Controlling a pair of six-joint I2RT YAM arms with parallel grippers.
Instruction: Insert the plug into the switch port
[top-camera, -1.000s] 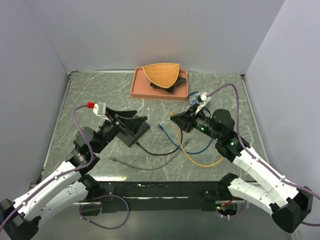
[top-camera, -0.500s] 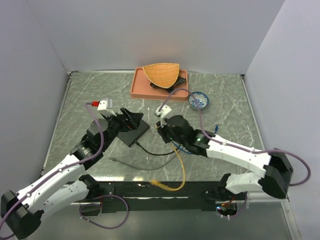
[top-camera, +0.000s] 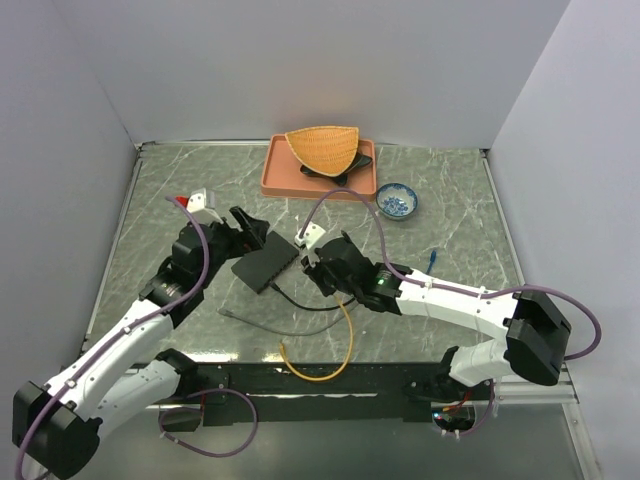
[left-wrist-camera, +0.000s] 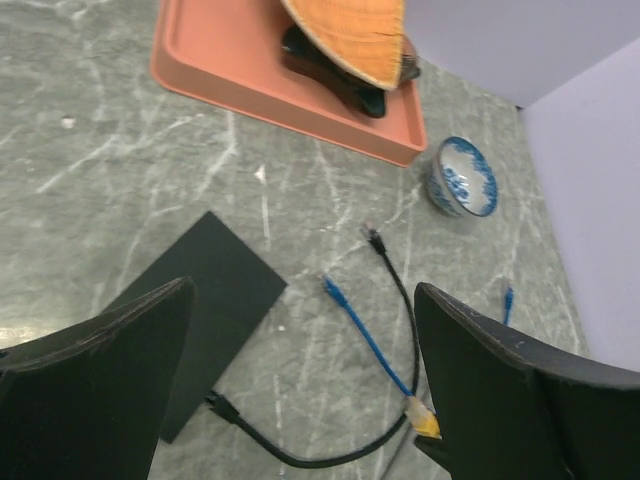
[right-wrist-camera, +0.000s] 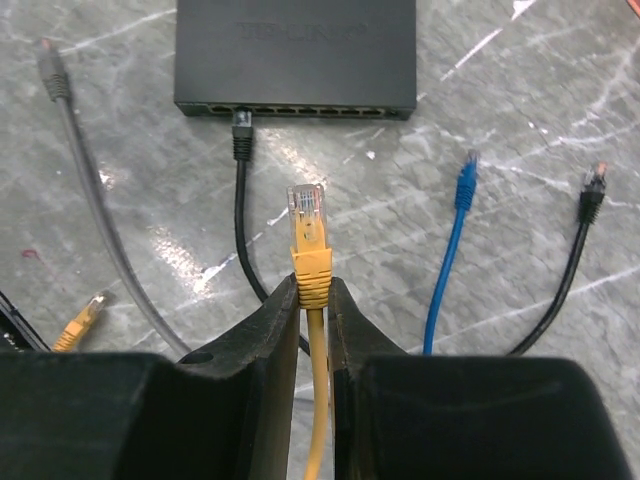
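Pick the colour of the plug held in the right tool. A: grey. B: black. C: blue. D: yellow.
D: the right wrist view shows the right tool closed on the yellow plug, its tip pointing at the switch, short of the ports.

Wicker basket (top-camera: 322, 147) on a salmon tray (top-camera: 280, 172); patterned bowl (top-camera: 398, 201) beside it.
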